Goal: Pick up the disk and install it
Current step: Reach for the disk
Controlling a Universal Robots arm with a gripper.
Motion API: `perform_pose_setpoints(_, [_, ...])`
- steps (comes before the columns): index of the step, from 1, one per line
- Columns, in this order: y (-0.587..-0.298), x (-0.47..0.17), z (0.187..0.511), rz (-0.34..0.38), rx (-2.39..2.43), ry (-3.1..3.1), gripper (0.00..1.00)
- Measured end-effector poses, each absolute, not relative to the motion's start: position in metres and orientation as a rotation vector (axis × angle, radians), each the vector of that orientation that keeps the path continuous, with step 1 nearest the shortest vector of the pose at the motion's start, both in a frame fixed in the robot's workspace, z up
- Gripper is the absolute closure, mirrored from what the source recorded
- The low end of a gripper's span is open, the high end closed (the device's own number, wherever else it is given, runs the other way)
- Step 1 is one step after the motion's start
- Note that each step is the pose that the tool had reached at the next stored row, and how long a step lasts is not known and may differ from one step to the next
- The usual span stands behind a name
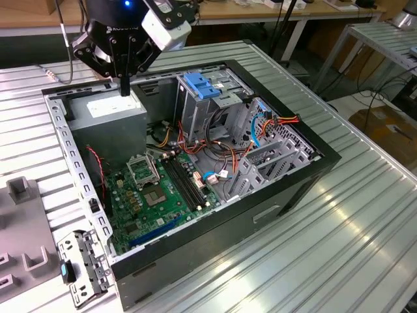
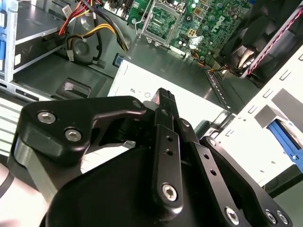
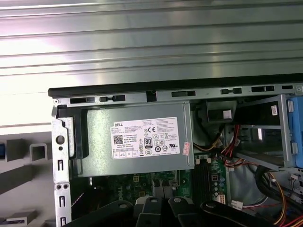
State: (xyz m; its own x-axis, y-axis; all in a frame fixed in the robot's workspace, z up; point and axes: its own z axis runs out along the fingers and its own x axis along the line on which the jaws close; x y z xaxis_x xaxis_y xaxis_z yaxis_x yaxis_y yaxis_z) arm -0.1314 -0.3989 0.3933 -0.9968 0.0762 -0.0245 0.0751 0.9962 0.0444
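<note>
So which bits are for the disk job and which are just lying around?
For the job: gripper, shut, over the power supply; open computer case; drive cage.
Lying about: metal bracket; grey holder; background table.

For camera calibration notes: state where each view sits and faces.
Exterior view: off the arm, looking down into the computer case; gripper above the power supply.
Second wrist view: on the wrist, looking past shut fingers at the power supply.
First wrist view: on the wrist, facing the power supply; gripper links show.
Shared: power supply.
</note>
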Motion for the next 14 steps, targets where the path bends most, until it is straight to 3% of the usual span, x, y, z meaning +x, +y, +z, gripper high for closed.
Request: perform_pose_setpoints(14, [-0.3989,-0.1373,0.3932,0.068,0.118,3.113,0.89])
